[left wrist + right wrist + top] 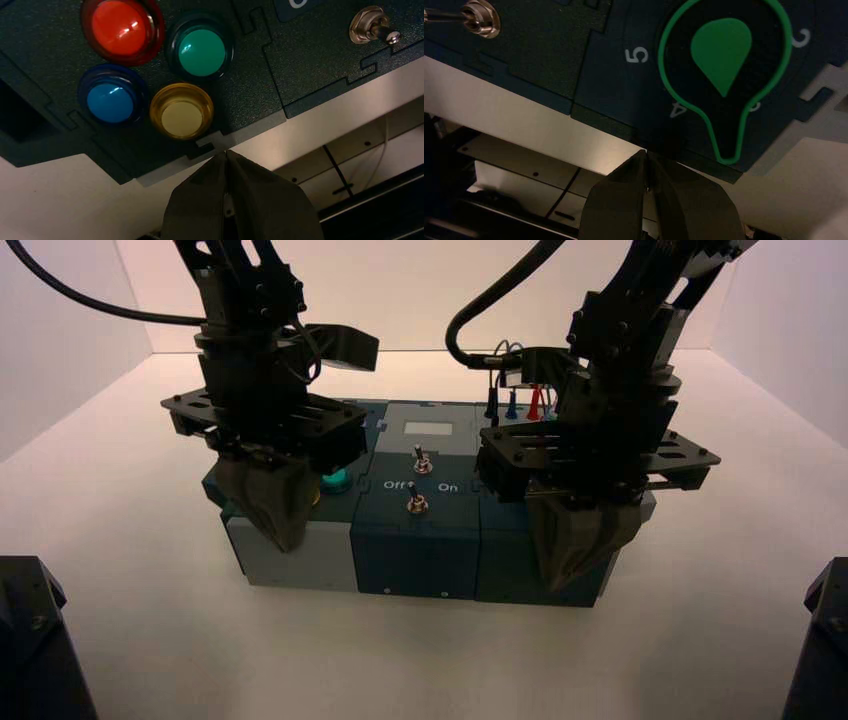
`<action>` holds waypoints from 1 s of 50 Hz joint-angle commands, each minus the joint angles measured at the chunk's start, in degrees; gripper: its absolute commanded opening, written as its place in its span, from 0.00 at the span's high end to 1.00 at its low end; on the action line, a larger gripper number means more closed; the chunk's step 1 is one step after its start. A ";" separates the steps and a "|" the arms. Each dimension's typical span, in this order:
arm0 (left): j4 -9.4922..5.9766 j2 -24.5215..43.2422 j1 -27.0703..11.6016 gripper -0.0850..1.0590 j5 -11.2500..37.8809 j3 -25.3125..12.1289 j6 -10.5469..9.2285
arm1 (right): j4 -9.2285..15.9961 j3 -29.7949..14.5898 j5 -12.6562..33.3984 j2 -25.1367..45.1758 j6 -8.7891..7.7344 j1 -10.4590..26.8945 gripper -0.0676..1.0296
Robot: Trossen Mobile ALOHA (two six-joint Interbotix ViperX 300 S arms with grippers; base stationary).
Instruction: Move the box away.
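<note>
Box (415, 540) sits on the white table (130, 640) between both arms, its near front face pressed by two grippers, jaws together on each and holding nothing. Left gripper (278, 530) tip meets the box's near edge at the grey left end; just beyond its closed tips lie the yellow button (181, 111), then blue button (110, 101), green button (201, 52) and red button (120, 28), with a toggle switch (372, 27) off to the side. Right gripper (572, 565) tip touches the near edge right below the green dial (721, 70), whose pointer aims toward the tips, numerals 5 and 4 beside it.
</note>
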 commanded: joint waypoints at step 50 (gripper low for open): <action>3.87 -2.37 4.39 0.95 -0.88 -3.69 0.35 | -9.58 0.18 1.41 -9.93 -0.18 -9.67 0.96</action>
